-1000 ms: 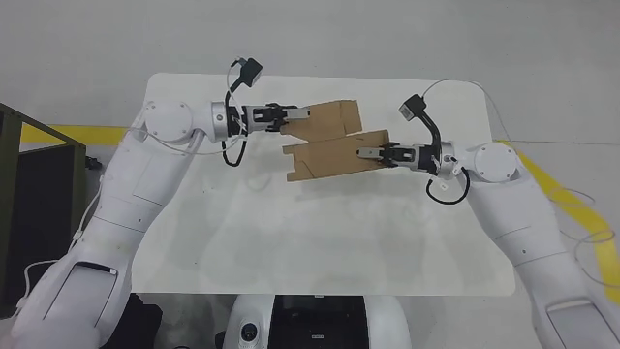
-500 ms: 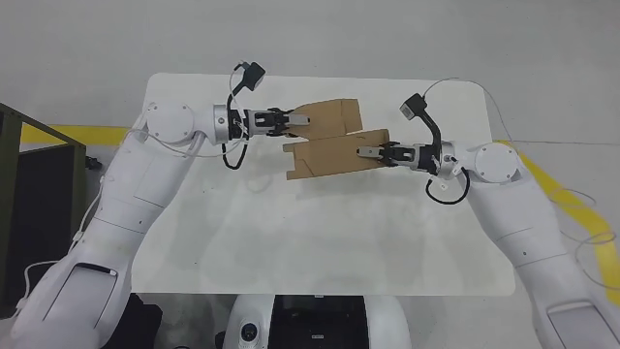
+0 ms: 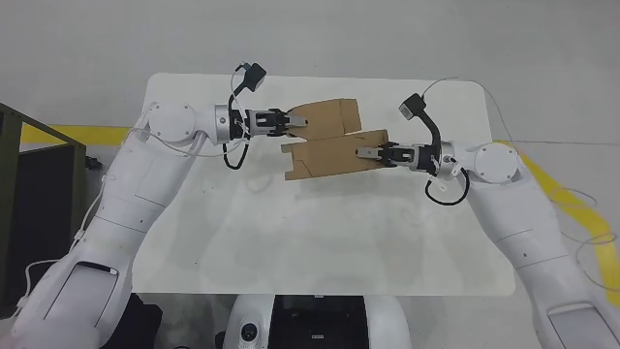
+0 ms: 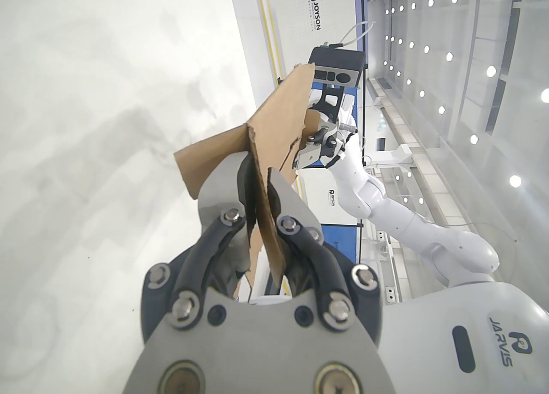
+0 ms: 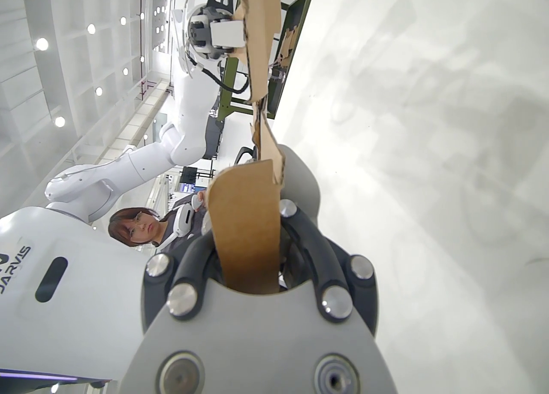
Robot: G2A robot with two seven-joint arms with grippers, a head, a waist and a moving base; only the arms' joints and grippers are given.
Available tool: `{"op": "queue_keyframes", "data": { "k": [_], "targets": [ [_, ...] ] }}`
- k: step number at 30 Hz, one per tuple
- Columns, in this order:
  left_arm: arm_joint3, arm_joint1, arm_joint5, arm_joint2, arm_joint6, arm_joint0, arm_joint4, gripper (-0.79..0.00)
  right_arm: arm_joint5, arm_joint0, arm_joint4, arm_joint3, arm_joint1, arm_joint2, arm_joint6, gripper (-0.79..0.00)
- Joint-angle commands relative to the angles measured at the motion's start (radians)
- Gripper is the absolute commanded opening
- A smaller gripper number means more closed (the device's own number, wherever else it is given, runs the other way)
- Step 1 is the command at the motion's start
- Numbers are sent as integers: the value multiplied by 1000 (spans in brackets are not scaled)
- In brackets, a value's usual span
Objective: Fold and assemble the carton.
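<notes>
A flattened brown cardboard carton (image 3: pixel 327 139) hangs above the middle of the white table (image 3: pixel 320 242), held between both arms. My left gripper (image 3: pixel 295 119) is shut on the carton's far-left flap; in the left wrist view the cardboard edge (image 4: pixel 261 198) runs between its closed fingers (image 4: pixel 291 194). My right gripper (image 3: pixel 366 152) is shut on the carton's right end, and in the right wrist view a cardboard flap (image 5: pixel 246 219) is pinched in the jaws. Each wrist view also shows the other arm's gripper holding the far end of the carton.
A dark green frame with a black panel (image 3: pixel 29 194) stands off the table's left side. Yellow floor tape (image 3: pixel 557 194) runs past the right side. Thin cables (image 3: pixel 455 87) loop above the right arm.
The carton's lower panel has shifted slightly to the left and the left gripper has drawn back a little toward its arm. The left gripper has closed further; the right grip stays as it was.
</notes>
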Motion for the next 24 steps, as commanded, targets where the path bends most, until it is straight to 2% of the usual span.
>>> {"op": "queue_keyframes", "data": {
  "k": [1,7,8,9,10,19,24],
  "targets": [
    [0,0,0,0,0,-1,0,-785,1,-2,-2,-3,1,2,-1,-785],
    [1,0,0,-2,1,-1,-1,-785,5,-7,-6,-12,2,4,-4,-785],
    [2,0,0,-3,1,-1,-5,-785,7,-8,-8,-12,2,3,-4,-662],
    [0,1,-1,-5,0,0,-7,-785,10,-8,-11,-11,2,4,-10,-169],
    [-1,1,-2,-6,0,0,-8,-785,11,-8,-11,-9,2,5,-12,0],
    [-16,4,-23,-22,-12,10,-29,-785,4,-21,-61,23,14,64,-113,0],
    [-30,7,-41,-24,-26,20,-26,-785,-71,-43,-54,-27,25,112,-129,0]
  ]
}}
